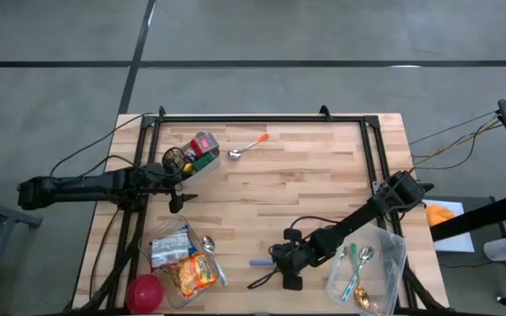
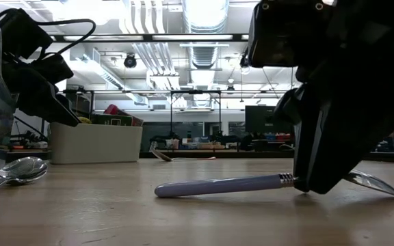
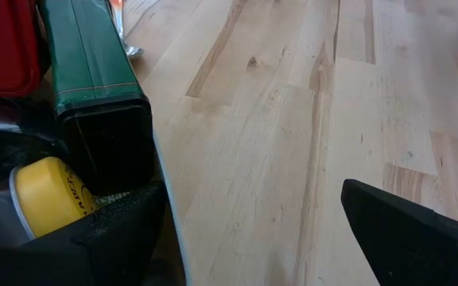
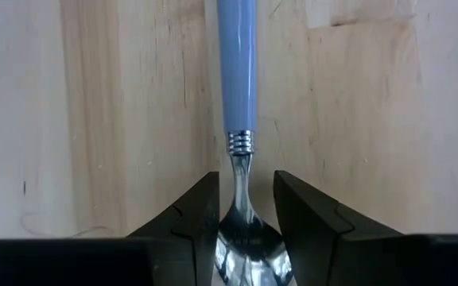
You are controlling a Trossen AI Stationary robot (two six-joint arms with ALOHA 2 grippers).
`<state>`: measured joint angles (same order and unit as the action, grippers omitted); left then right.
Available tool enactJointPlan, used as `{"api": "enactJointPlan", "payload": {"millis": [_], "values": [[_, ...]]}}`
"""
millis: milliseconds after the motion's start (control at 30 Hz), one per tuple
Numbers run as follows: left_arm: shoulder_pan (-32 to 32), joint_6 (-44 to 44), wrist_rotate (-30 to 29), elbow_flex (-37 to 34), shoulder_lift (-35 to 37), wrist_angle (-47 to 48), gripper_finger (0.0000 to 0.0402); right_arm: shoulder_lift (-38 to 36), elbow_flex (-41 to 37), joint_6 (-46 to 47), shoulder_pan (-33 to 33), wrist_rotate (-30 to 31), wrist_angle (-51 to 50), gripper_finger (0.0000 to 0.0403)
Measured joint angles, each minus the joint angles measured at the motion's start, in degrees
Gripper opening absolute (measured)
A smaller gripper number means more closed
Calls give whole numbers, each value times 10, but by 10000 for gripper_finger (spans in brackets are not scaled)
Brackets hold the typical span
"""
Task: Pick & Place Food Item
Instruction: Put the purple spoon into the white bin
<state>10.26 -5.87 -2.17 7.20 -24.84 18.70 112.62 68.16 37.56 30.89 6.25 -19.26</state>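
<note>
The right gripper (image 4: pixel 245 218) is partly open around the metal neck of a lilac-handled steel spoon (image 2: pixel 217 185) lying flat on the wooden table (image 1: pixel 306 175). Step in hand: grasp. Next move calls for a lift toward the clear plastic container (image 1: pixel 393 254). The left gripper (image 1: pixel 176 180) stands open beside the white bin (image 1: pixel 202 168).

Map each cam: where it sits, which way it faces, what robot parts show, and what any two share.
High: overhead, straight down; both arms, left tool, right tool, table.
Low: table height, level toward the room; right tool looms over spoon.
Left wrist: faces the bin holding a green box; its fingers spread.
Right wrist: faces down; fingers straddle spoon.
Shared: low and right wrist both show the purple-handled spoon.
</note>
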Motion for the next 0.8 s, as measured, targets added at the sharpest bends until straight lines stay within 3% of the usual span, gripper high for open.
{"api": "enactJointPlan", "payload": {"millis": [300, 633, 800], "values": [[0, 0, 0, 0, 0, 0, 383, -2, -18, 2, -3, -1, 25, 109], [0, 0, 0, 0, 0, 0, 383, -2, -18, 2, -6, -3, 21, 19], [0, 0, 0, 0, 0, 0, 383, -1, -18, 1, -6, -3, 21, 35]]}}
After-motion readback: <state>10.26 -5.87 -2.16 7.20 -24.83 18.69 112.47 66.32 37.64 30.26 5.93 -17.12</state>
